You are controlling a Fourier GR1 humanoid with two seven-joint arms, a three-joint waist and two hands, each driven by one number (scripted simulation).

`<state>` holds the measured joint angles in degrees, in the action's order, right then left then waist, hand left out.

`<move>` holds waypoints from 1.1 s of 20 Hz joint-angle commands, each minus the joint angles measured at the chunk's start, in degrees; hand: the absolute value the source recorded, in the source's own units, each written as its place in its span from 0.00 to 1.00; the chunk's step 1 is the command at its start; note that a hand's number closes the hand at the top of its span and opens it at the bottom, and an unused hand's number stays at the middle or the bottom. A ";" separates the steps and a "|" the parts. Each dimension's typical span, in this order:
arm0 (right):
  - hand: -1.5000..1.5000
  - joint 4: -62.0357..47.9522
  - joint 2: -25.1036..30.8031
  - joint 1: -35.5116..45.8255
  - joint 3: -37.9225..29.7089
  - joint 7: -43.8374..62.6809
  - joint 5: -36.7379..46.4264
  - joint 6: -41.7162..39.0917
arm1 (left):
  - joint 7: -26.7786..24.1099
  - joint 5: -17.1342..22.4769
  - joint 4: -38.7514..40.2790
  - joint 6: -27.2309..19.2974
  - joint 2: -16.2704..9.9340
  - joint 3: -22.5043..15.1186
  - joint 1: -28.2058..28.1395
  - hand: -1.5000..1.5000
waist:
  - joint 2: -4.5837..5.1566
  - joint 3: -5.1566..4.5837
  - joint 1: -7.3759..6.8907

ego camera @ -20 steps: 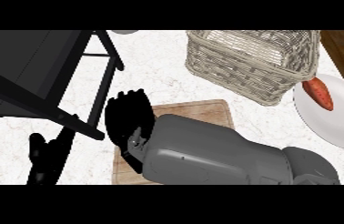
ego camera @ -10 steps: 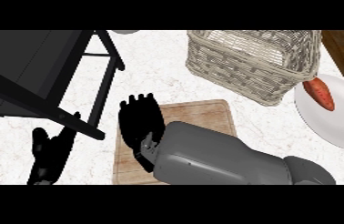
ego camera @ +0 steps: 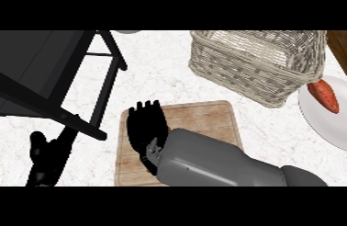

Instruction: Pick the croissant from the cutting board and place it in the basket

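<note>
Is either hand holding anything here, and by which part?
Cannot tell: the right hand lies over the cutting board, hiding anything beneath. Left hand holds nothing.

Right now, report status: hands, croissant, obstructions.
Right hand flat over cutting board, fingers straight. Left hand low at left edge. Croissant not visible, likely under hand. Basket unobstructed.

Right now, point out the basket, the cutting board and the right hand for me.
basket (ego camera: 254, 78): head view, front woven wall.
cutting board (ego camera: 203, 117): head view, bare upper right part.
right hand (ego camera: 146, 128): head view, back of hand.

The right hand has slid farther over the cutting board.
</note>
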<state>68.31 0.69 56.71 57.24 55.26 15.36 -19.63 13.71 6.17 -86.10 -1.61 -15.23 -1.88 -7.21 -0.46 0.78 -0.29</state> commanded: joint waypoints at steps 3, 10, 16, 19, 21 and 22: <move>0.00 -2.02 -0.49 -2.40 0.26 3.29 1.94 -2.93 | 2.19 -0.16 3.13 0.58 0.91 -0.60 -2.23 0.50 | 0.41 -0.80 0.19; 0.00 -4.11 -0.65 -3.81 0.68 -0.25 2.94 -1.19 | 3.84 -0.51 3.23 -0.02 1.92 -0.27 -0.96 0.50 | 0.55 -0.79 -0.26; 0.00 -3.71 -0.67 -5.07 1.41 -0.92 5.20 0.36 | 2.67 -1.88 1.54 -1.10 3.31 -0.76 -2.87 0.50 | 0.47 -0.77 -0.47; 0.00 -5.78 -0.67 -3.03 -0.13 -1.59 4.49 -1.25 | 2.36 -0.27 6.63 2.13 1.46 1.18 0.91 0.50 | 0.62 -0.82 -0.19; 1.00 -4.66 -0.67 -1.73 0.91 -1.90 3.66 -2.04 | -0.64 -1.76 8.30 0.95 2.65 1.03 1.19 0.50 | 0.67 -0.84 -0.52; 1.00 -5.67 -0.67 -1.93 2.11 -4.37 5.55 -2.58 | 1.58 -2.53 4.13 -0.20 4.06 -1.19 -1.69 0.50 | 0.61 -0.80 -0.66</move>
<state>64.05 0.27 53.29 58.60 52.45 19.67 -20.67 13.33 4.28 -85.55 -1.21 -13.58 -1.17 -6.72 -0.47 0.95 -0.74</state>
